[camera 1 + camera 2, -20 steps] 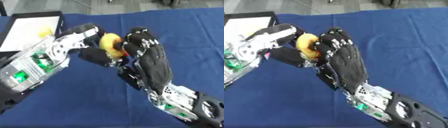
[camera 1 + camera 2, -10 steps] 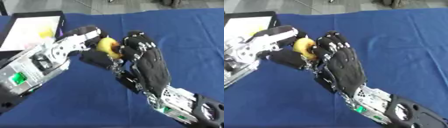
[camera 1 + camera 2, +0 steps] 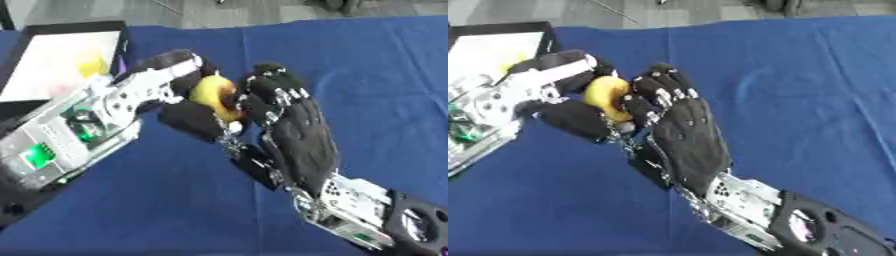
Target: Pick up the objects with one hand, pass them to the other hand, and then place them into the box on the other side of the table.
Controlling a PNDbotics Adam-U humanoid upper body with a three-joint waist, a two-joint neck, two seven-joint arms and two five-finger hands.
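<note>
Where the blue-clothed tabletop (image 3: 385, 65) meets its far left corner sits a black-rimmed box (image 3: 52, 31) with a white floor and something yellow inside; grey floor shows beyond; at centre the left hand (image 3: 171, 80) and right hand (image 3: 293, 125) both curl round a yellow object (image 3: 213, 92), held above the cloth.

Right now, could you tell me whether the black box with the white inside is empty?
Not empty: the black box at the table's far left holds something yellow on its white floor.
</note>
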